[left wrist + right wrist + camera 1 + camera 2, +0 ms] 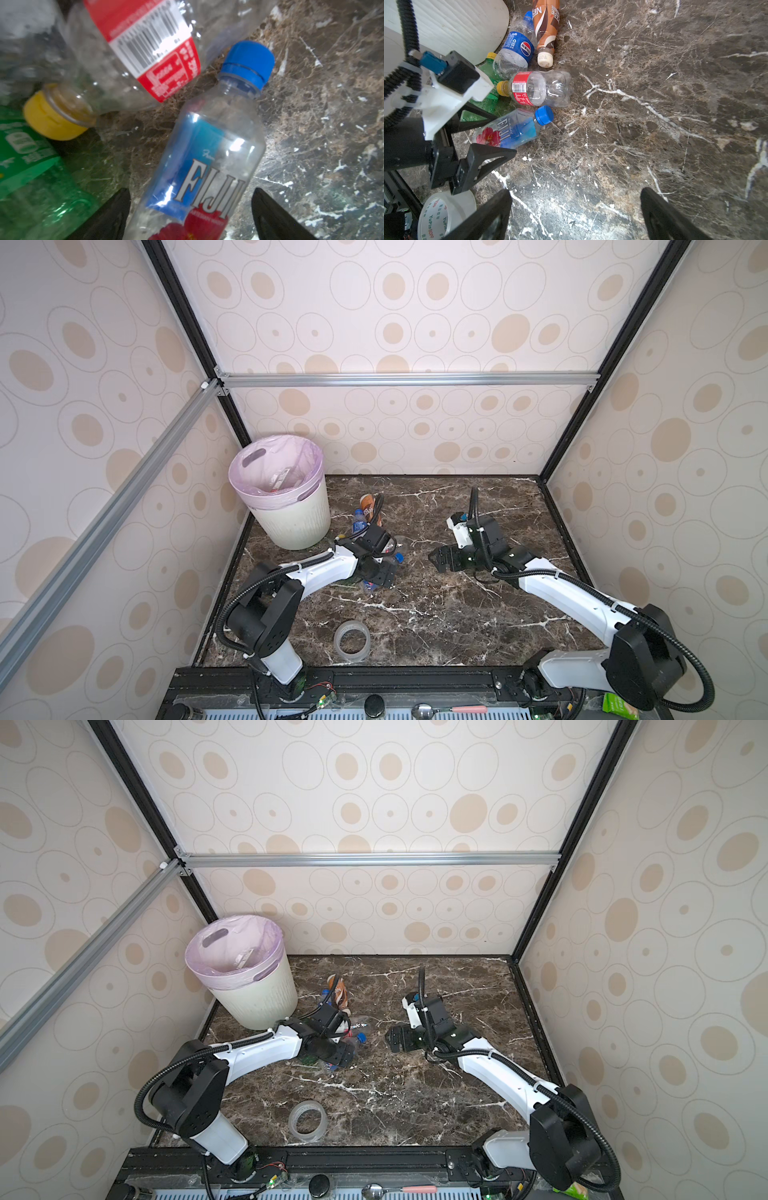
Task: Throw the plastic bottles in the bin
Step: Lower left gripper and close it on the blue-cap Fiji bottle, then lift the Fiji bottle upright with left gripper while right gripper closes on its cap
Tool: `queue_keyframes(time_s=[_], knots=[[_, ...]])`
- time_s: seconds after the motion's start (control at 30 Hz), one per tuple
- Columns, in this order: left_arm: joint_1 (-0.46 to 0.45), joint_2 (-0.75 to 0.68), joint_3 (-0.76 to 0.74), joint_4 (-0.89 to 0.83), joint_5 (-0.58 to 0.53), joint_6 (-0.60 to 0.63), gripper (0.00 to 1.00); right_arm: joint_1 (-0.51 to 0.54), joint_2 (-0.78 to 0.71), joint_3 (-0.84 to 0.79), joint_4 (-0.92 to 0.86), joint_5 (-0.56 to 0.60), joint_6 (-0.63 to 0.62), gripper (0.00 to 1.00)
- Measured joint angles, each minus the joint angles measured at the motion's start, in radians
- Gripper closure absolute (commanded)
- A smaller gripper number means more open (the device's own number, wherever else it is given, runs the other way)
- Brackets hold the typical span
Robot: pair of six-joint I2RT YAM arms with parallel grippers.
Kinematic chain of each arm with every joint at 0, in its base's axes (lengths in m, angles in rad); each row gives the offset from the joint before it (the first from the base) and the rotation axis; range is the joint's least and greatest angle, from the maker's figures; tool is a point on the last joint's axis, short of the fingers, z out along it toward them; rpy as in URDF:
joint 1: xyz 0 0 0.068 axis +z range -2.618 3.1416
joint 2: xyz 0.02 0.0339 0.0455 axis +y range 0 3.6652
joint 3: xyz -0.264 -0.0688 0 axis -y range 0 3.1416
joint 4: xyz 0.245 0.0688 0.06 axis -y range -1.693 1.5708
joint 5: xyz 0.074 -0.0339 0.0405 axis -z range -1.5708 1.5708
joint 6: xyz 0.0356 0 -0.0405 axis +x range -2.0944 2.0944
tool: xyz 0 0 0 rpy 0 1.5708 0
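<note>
The left gripper (190,191) is straddling, wide, a clear blue-capped plastic bottle (209,145); four more bottles (542,89) are lying just beyond it. The round cream-white plastic bin (291,526) farther off is seemingly holding some already; the right gripper (576,192) is gaping empty.

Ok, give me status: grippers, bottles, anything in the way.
Left gripper open, straddling Fiji bottle, not yet clamped. Right gripper open, empty, over bare table. Green bottle crowds left gripper's finger.
</note>
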Motion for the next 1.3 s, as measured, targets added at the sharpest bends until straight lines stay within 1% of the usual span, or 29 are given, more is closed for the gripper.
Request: queue_keyframes(time_s=[0.07, 0.13, 0.33, 0.4, 0.43, 0.73, 0.87, 1.1, 1.3], knots=[[-0.012, 0.008, 0.0, 0.005, 0.002, -0.004, 0.21, -0.005, -0.001, 0.0, 0.0, 0.002, 0.003, 0.0], [-0.023, 0.019, 0.0, 0.014, 0.005, -0.008, 0.28, -0.011, -0.002, -0.003, 0.003, 0.002, 0.008, 0.0], [-0.052, 0.067, 0.001, 0.039, 0.013, -0.019, 0.4, -0.039, -0.002, -0.024, 0.008, 0.005, 0.032, 0.0], [-0.064, 0.084, 0.008, 0.042, 0.014, -0.021, 0.47, -0.055, -0.002, -0.029, 0.008, 0.007, 0.043, 0.0], [-0.069, 0.088, 0.013, 0.044, 0.015, -0.024, 0.49, -0.062, -0.002, -0.032, 0.008, 0.009, 0.047, 0.0], [-0.144, 0.121, 0.075, 0.08, 0.024, -0.056, 0.52, -0.128, -0.011, -0.056, 0.009, 0.004, 0.095, 0.0], [-0.151, 0.121, 0.11, 0.103, 0.022, -0.065, 0.53, -0.166, -0.011, -0.06, 0.008, -0.023, 0.117, 0.0], [-0.152, 0.121, 0.175, 0.158, 0.017, -0.068, 0.52, -0.227, -0.012, -0.059, 0.031, -0.101, 0.182, 0.05], [-0.153, 0.129, 0.241, 0.209, 0.017, -0.068, 0.52, -0.241, -0.003, 0.019, 0.031, -0.16, 0.225, 0.08]])
